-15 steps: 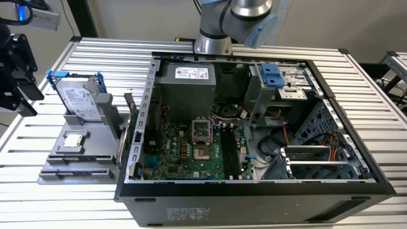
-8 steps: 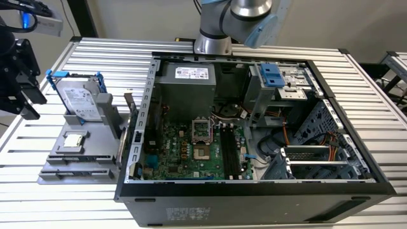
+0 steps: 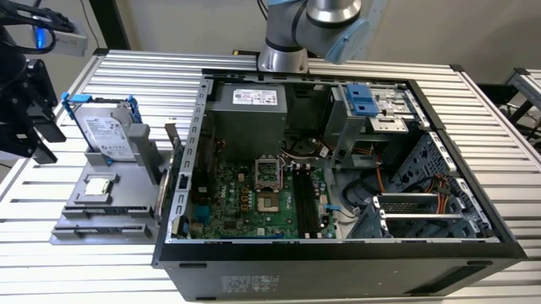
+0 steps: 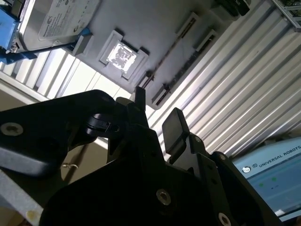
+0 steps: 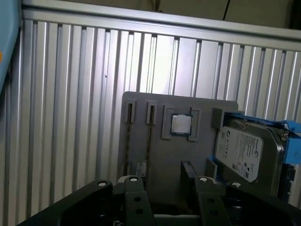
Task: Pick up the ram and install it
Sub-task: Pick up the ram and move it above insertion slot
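**A:** Where do we have the ram?

**B:** We see the ram [image 5: 149, 141], a long, thin circuit-board stick, standing on edge in the grey plastic fixture tray [image 5: 167, 150]. It sits in the narrow groove nearer the small square silver processor chip [image 5: 181, 125]. Edge-on it reads as a thin brownish line [image 4: 171, 47] in both wrist views. The silver hard drive in its blue-handled frame [image 5: 244, 150] stands on the chip's other side.

**A:** And our gripper?

**B:** Our black two-finger gripper [image 5: 162, 188] hangs over the tray with its fingers spread. Nothing is between them and they touch nothing.

**A:** How does the stick lie to the fingers?

**B:** It is below and ahead of the fingertips, clearly apart from them. Its long axis points toward us, and its line leads into the gap, closer to one finger than the other. With one finger on each side of that line, we judge that the pads face the stick's flat faces, not its ends.

**A:** And against the machine?

**B:** In the exterior view the tray [image 3: 80, 218] sits on the ribbed aluminium table [image 3: 490, 107], just beside the open black computer case [image 3: 338, 253] on the exterior view's left. The motherboard's long black slots [image 3: 308, 199] are well apart from the tray. We judge that the stick's axis lies roughly crosswise to them. We have not yet made the pick.
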Robot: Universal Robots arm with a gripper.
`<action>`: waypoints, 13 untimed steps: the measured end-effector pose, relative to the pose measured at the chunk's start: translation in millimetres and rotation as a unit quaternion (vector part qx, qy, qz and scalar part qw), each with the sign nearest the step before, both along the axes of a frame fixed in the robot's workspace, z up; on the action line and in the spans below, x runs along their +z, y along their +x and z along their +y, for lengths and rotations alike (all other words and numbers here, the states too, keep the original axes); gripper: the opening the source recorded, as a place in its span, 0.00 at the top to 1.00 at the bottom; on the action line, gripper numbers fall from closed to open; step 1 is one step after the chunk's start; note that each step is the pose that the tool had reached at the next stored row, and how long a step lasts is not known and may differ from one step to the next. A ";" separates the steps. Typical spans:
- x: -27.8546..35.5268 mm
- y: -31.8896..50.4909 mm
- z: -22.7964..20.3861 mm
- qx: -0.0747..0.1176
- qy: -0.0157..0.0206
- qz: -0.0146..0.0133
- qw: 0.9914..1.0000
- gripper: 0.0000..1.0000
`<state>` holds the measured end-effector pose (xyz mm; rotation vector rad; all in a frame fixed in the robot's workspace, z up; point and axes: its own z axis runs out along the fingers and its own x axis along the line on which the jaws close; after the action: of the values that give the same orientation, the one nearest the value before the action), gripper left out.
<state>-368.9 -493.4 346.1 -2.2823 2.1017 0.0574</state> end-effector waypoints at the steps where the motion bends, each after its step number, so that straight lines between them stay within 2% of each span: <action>1: -1.4 0.0 0.0 0.000 0.000 0.000 1.000 0.00; 13: -16.5 -0.1 0.0 0.000 0.000 -0.002 1.000 0.00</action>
<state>-368.9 -493.4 329.6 -2.2806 2.1000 0.0534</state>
